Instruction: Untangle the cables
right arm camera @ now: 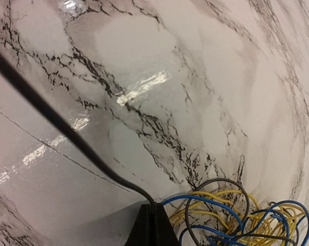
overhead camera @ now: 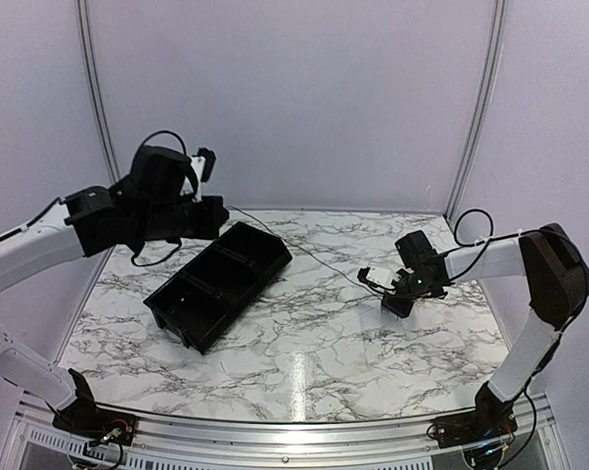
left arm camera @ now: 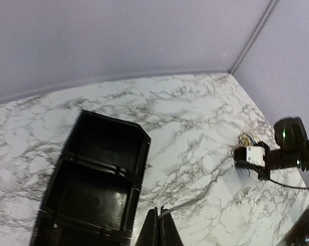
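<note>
A small tangle of thin blue, yellow and dark cables (right arm camera: 236, 218) lies on the marble table just beside my right gripper (right arm camera: 155, 209). It also shows as a tiny bundle in the left wrist view (left arm camera: 247, 138). My right gripper (overhead camera: 385, 291) is low over the table and shut on one dark strand (right arm camera: 57, 120) that leaves the tangle. That strand (overhead camera: 304, 250) stretches taut up and left to my left gripper (overhead camera: 221, 213), which is raised above the table. In the left wrist view the left gripper (left arm camera: 160, 220) is shut on the strand's end (left arm camera: 188, 204).
A black tray (overhead camera: 221, 282) with several compartments lies left of centre under the left gripper, also in the left wrist view (left arm camera: 93, 174). Pale walls close the back and sides. The table's front edge has a metal rail (overhead camera: 294, 431).
</note>
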Robot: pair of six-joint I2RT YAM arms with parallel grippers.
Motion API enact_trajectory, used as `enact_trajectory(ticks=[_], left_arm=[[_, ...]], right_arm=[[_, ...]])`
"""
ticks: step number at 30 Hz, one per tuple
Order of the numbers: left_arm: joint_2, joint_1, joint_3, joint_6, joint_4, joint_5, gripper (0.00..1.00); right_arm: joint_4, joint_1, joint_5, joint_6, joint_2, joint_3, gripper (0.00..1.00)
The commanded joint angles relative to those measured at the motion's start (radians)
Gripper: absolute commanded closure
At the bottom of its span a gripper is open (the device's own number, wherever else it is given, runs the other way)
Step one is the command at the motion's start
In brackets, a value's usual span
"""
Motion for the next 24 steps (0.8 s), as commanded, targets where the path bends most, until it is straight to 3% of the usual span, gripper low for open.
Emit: enact_trajectory(ticks=[1,7,13,24], left_arm=[[-0.108,0.078,0.149,0.041,-0.261,-0.192,1.0],[-0.151,0.116,0.226,0.072,-0.286,-0.243,1.0],[-0.145,0.117,0.291,0.029,-0.289,-0.222,1.0],[-0.136,0.117,0.378,0.046,-0.348,-0.192,1.0]], right_arm=[[-0.045,-0.006,0.011,0.013,-0.027,-0.051,0.99],[-0.075,-0.012,-0.003,0.02,-0.05,-0.018,0.92],[-0.171,-0.018,-0.085,-0.015,-0.07,0.046,0.57],[-0.349,-0.017,-0.168,-0.039,-0.156,0.167,0.54]])
